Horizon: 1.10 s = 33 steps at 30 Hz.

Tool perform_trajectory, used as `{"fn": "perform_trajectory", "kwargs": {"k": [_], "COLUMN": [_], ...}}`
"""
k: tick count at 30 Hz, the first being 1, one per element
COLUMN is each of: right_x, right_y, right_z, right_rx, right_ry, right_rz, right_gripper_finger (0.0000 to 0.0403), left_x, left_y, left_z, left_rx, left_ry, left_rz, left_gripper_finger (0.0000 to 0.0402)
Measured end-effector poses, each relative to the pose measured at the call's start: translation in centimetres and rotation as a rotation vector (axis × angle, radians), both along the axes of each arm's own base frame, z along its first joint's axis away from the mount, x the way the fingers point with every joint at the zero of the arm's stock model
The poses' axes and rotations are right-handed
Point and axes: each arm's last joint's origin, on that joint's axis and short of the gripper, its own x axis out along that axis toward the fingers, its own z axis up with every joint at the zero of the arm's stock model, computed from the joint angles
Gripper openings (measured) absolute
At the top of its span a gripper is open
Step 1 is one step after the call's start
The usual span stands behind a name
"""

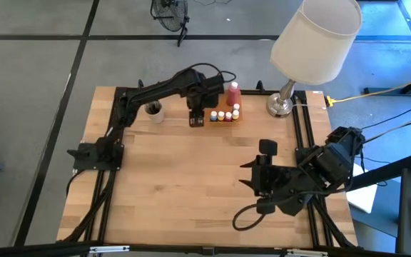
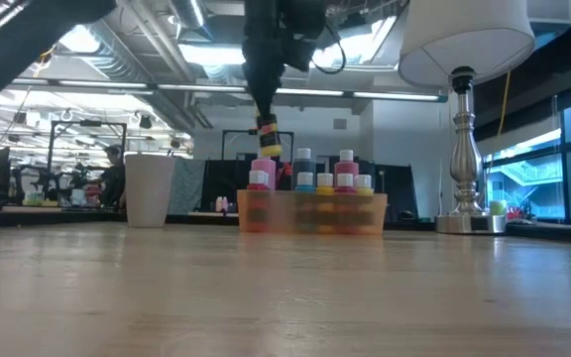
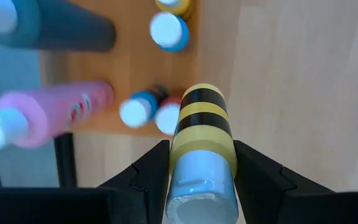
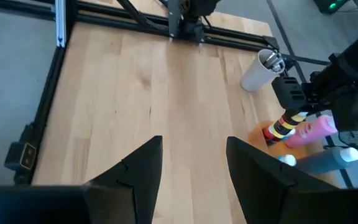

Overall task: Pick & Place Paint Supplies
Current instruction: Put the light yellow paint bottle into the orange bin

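The orange tray point(image 2: 310, 211) sits at the table's far middle point(image 1: 225, 117). On it stand a pink bottle point(image 3: 55, 112), a dark grey bottle point(image 3: 55, 28) and several small pots, such as a blue-lidded one point(image 3: 168, 31). My left gripper point(image 3: 201, 180) hovers over the tray's left end point(image 1: 197, 118), shut on a small yellow-and-black striped pot point(image 2: 267, 137). My right gripper point(image 4: 191, 165) waits open over the table's right near part point(image 1: 262, 168), touching nothing. My left gripper pinches the striped pot between its two fingers at the pot's upper, pale-capped end point(image 3: 201, 171). The fingers point(image 3: 143, 177) come from above, pointing down. The pot hangs upright below them, its striped body point(image 3: 202, 115) lifted clear above the tray.
A beige cup point(image 1: 154, 111) stands left of the tray point(image 2: 150, 188). A table lamp with a white shade point(image 1: 312, 43) has its metal base point(image 1: 280, 106) right of the tray. Bare wood point(image 1: 191, 178) spreads across the table's middle and near part.
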Motion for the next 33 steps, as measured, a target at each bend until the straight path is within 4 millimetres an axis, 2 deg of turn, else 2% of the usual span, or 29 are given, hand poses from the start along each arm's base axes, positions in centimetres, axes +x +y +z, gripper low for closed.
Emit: {"fn": "perform_trajectory", "kwargs": {"k": [12, 16, 33], "right_x": [-0.6, -0.7, -0.6], "right_y": [-0.6, -0.9, -1.2], "right_z": [-0.2, -0.2, -0.2], "right_rx": [-0.003, -0.003, -0.009], "right_ry": [0.045, 0.045, 0.054], "right_rz": [-0.043, -0.056, -0.074], "right_gripper_finger": [0.0181, 0.0174, 0.0131], "left_x": [1.3, 1.9, 2.1], "left_y": [2.4, 2.6, 3.0], "left_z": [-2.5, -2.6, -2.5], "left_rx": [-0.005, 0.022, 0.077], "left_ry": [0.046, -0.001, -0.002], "left_rz": [-0.072, -0.104, -0.144], "left_gripper_finger": [0.0147, 0.0147, 0.0147]}}
